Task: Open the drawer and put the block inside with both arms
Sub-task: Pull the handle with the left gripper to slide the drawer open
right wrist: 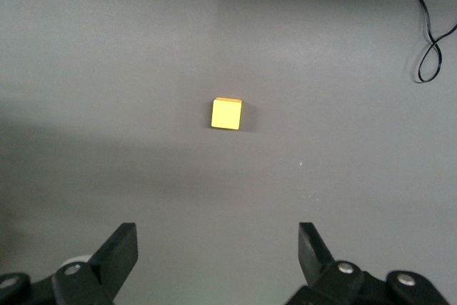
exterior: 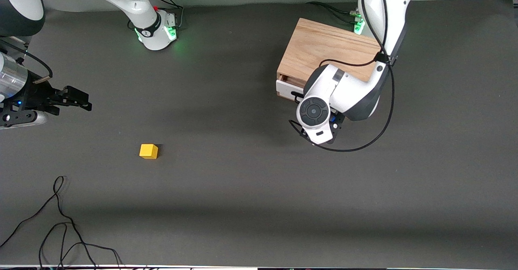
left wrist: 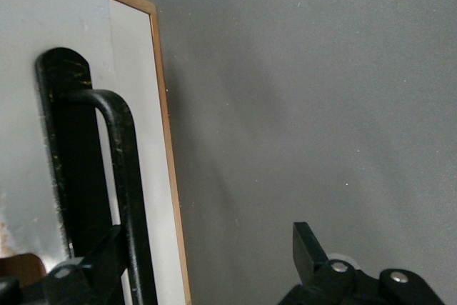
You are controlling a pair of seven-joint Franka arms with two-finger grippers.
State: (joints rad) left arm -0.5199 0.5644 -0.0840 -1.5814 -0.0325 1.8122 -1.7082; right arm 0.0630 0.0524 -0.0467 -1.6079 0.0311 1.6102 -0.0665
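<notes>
Soft even light; faint shadows

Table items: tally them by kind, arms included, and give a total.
Yellow block: 1
Wooden box with drawer: 1
Loose black cable: 1
Robot arms, each with a claw, left claw and right claw: 2
Total: 5

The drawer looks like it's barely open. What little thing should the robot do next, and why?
Probably keep pulling the drawer's black handle with a finger of the open left gripper. In the left wrist view its fingers stand open, one finger right at the bar, not clamped. The drawer shows only a small gap from the wooden box. The block lies on the table under the open, waiting right gripper.
</notes>
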